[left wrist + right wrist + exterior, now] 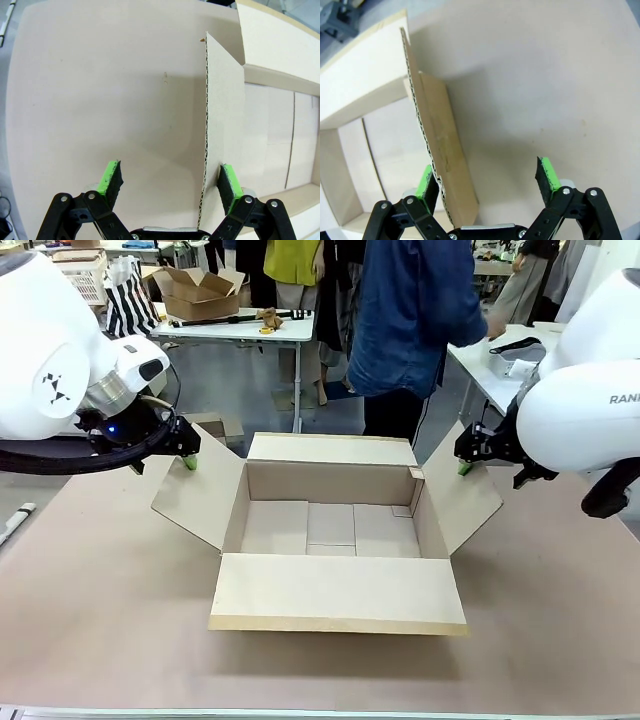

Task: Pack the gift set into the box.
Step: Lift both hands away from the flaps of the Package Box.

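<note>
The brown cardboard box (330,482) stands in the middle of the table with all four flaps spread outward and its bare bottom showing. My left gripper (189,458) hangs at the far top corner of the left flap (195,498). In the left wrist view that flap (222,110) stands edge-on between the open fingers of the left gripper (170,184), close to the right pad (228,184). My right gripper (464,462) sits at the top of the right flap (472,498). Its fingers (486,180) are open around the flap (437,130), which is nearly against the left pad (425,182).
A person in a blue shirt (410,320) stands just beyond the table's far edge. Behind are a table with a smaller cardboard box (200,295) and a striped bag (130,302), and a white table (495,365) at the right. Tan tabletop (100,620) surrounds the box.
</note>
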Motion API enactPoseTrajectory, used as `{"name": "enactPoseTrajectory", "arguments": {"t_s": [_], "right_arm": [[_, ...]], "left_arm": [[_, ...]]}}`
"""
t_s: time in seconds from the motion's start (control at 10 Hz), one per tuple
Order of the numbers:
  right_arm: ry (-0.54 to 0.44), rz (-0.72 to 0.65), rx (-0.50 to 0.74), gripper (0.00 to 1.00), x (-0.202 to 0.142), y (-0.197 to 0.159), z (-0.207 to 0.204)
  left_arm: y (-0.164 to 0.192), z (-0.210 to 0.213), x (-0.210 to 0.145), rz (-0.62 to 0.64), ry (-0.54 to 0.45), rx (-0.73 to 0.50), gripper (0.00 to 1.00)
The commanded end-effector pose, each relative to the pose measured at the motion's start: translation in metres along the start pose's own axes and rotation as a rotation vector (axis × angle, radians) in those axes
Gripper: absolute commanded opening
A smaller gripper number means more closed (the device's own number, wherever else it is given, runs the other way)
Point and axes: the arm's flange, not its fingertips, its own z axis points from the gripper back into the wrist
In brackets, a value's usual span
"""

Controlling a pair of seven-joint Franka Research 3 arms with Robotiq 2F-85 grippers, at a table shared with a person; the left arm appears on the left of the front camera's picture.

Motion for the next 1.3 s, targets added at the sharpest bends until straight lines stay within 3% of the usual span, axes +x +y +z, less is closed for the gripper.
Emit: {"name": "enactPoseTrajectory", "arguments": {"t_s": [0.0, 1.2], "right_arm": [[-0.004, -0.013, -0.018, 1.0, 0.0017, 0.0017, 0.0031], [-0.004, -0.013, -0.018, 1.0, 0.0017, 0.0017, 0.0031]], "left_arm": [[0.0, 0.0007, 0.0, 0.012, 0.003, 0.013, 1.0], [0.0, 0.0007, 0.0, 0.012, 0.003, 0.013, 1.0]]}}
